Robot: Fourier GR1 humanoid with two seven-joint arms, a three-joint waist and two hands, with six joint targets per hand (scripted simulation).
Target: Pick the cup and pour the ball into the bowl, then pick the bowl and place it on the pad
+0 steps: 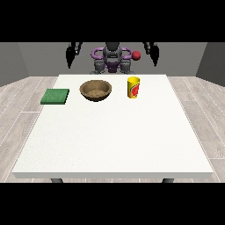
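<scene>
The near half of the white table [110,145] carries none of the task's things; all but the ball sit in a row along the far edge, close to the robot and probably within reach of its arms. At the view's left lies the green pad [55,96], flat on the table and close to the bowl, likely set there as the bowl's final resting spot. Toward the middle stands the brown wooden bowl [96,90], upright, mouth up, with nothing visible inside it. Just beside it to the right stands the yellow cup [133,87], upright with a red mark on its side; the ball is not in it. The cup's place next to the bowl would make for a short tip over. Behind the table the robot [112,58] faces the camera, with the small red ball in mid-air above the cup. The hand at the view's left [70,56] and the hand at the view's right [153,53] both hang raised off the table, fingers pointing down and seemingly relaxed, holding nothing. No step looks begun yet.
</scene>
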